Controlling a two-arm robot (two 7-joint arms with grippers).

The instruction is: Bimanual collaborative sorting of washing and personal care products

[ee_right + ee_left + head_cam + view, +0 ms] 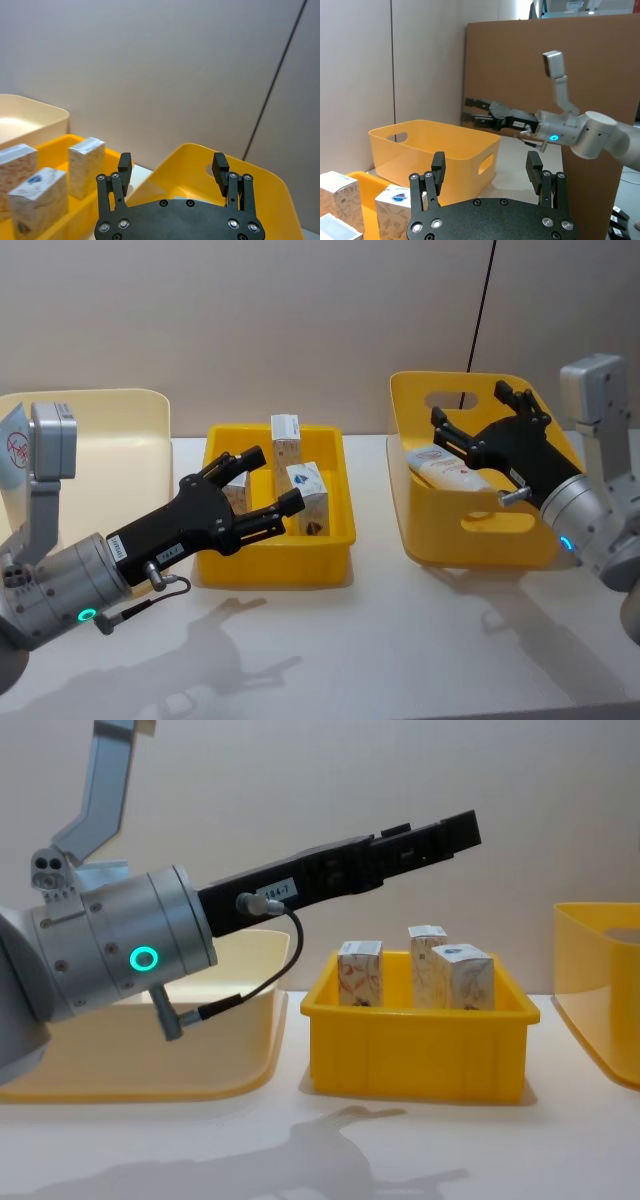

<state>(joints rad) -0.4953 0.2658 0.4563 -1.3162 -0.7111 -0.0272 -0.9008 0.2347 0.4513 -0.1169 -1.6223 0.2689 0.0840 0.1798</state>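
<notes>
Left gripper [268,480]: spread, over the cartons [308,485].
Right gripper [472,405]: spread, above the tube [452,474].
Risk: a descending finger may topple neighbouring cartons.

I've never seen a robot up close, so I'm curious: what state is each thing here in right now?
Left end effector: open, over the middle tray.
Right end effector: open, over the right bin.
Three cartons: upright in the middle tray.
Tube: lying down in the right bin.

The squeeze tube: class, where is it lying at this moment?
In the head view, the squeeze tube lies inside the handled yellow bin on the robot's right, beneath the open right hand.
</notes>
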